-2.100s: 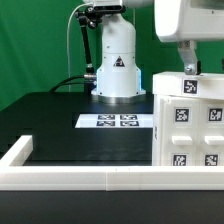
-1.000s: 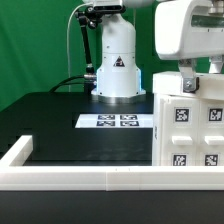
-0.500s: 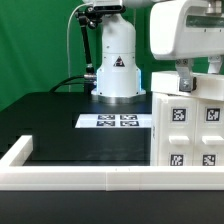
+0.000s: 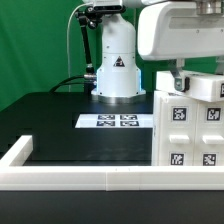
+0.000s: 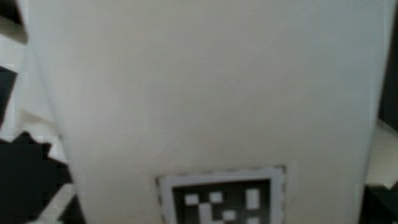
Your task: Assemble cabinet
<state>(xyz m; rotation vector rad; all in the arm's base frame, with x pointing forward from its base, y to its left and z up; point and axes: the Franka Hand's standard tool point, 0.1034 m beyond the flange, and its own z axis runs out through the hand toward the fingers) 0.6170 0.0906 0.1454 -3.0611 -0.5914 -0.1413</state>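
The cabinet's large white box body (image 4: 190, 130) stands at the exterior view's right, with several square marker tags on its front. A smaller white block (image 4: 205, 88) lies tilted on top of it. My gripper (image 4: 180, 80) reaches down from above onto this block, and one dark finger (image 4: 177, 78) shows at its left end. In the wrist view the white block (image 5: 214, 90) fills the picture between the jaws, with one tag (image 5: 222, 197) near its edge. The fingertips are hidden behind it.
The marker board (image 4: 116, 121) lies on the black table in front of the robot's base (image 4: 116, 70). A long low white border frame (image 4: 70, 178) runs along the table's front and left. A green backdrop stands behind.
My gripper has come down and moved toward the exterior view's left over the cabinet body. The small block on top has tilted. The body has not moved.
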